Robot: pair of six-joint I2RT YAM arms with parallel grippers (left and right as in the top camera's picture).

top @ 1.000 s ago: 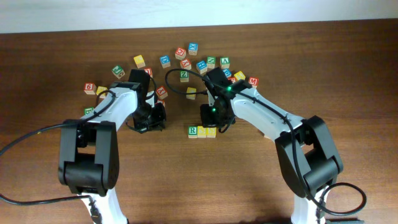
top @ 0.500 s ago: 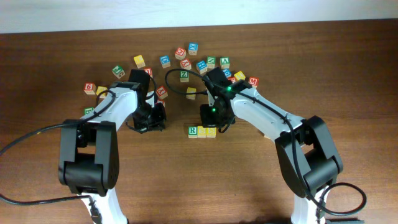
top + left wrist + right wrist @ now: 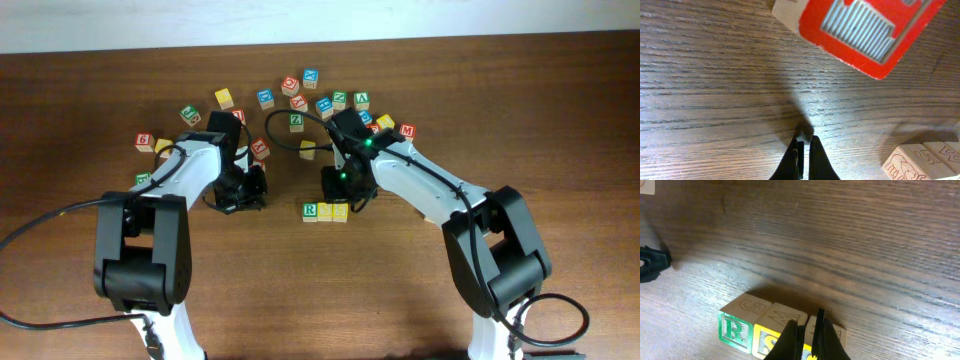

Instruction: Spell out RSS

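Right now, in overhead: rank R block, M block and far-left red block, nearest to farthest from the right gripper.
1. R block, just left of the right gripper.
2. M block, back right.
3. far-left red block, at the cluster's left end.

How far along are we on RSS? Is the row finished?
It looks nearly done. Three blocks sit touching in a row: green R, yellow S, then a third block whose letter the shut right gripper hides. Nothing is in hand, and the left gripper is shut and empty too. Left to do: confirm that the third letter is S, then pull the arms back.
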